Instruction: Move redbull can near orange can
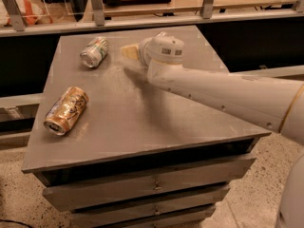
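Note:
The orange can (66,109) lies on its side at the front left of the grey table (142,122), silver top facing front left. My gripper (129,51) is at the back middle of the table, low over the surface, at the end of the white arm (213,91) that reaches in from the right. The redbull can is hidden behind the arm's round wrist (164,49). The gripper is far from the orange can, up and to its right.
A silver-white can with green markings (94,52) lies on its side at the back left, just left of the gripper. A railing with posts (97,6) runs behind the table. Drawers (152,184) are below the table's front edge.

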`<state>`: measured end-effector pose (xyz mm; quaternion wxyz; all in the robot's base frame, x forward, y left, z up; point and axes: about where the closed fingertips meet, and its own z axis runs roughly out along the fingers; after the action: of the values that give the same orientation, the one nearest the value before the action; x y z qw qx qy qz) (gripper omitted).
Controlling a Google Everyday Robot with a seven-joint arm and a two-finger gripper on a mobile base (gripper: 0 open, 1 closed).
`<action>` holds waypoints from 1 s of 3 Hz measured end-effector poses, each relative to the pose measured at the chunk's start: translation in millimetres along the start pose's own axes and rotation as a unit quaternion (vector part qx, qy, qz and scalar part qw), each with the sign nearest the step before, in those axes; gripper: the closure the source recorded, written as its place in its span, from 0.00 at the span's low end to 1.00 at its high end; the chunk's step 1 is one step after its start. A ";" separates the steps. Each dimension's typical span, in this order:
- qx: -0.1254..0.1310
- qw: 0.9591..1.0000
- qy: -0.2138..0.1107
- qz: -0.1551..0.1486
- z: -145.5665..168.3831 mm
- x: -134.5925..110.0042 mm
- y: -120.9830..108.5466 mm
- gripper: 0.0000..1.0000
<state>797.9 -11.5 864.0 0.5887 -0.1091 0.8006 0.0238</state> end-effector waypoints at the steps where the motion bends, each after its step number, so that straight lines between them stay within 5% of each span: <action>1: 0.020 1.000 0.008 0.005 6.7 -1.8 -4.8 0.18; 3: 0.031 0.999 0.014 0.009 14.2 -6.3 -9.6 0.64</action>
<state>814.9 -17.5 866.5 0.5803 -0.0836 0.8101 0.0027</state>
